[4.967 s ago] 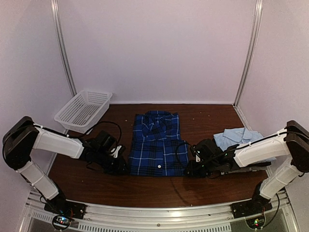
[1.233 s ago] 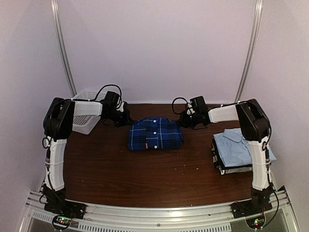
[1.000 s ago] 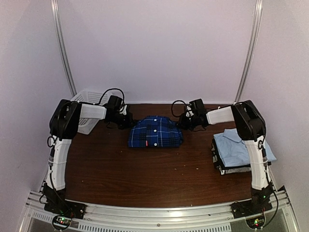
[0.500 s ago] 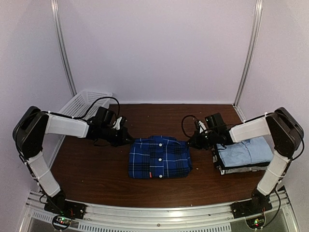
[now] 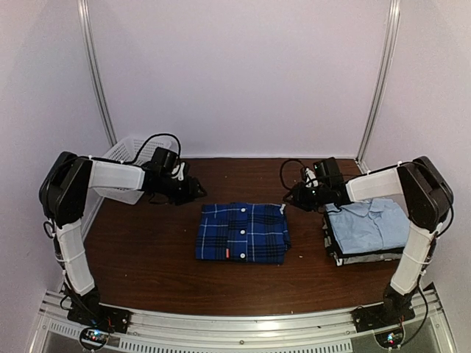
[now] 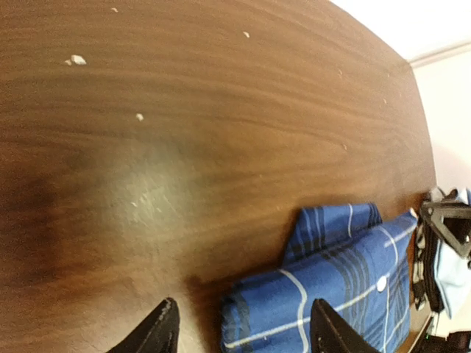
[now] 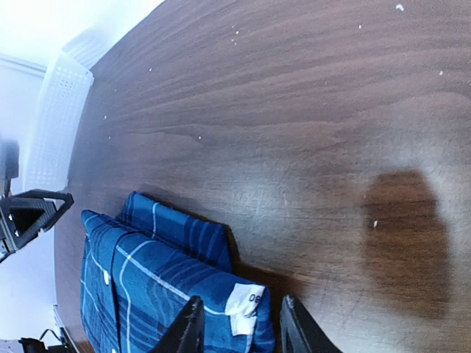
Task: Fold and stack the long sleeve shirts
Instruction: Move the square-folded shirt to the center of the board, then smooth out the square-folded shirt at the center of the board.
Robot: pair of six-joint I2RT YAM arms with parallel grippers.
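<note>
The folded blue plaid shirt was laid flat at the middle of the table, buttons up. To its right, apart from it, a stack of folded shirts was topped by a light blue one. The left gripper was held open just beyond the plaid shirt's far left corner. The right gripper was held open at its far right corner. A white basket was set at the far left.

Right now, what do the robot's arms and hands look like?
The left arm and the right arm are white tubes with chunky black joints. Looping black cables run along each. The left hand and the right hand are black, each with two pointy fingers.
</note>
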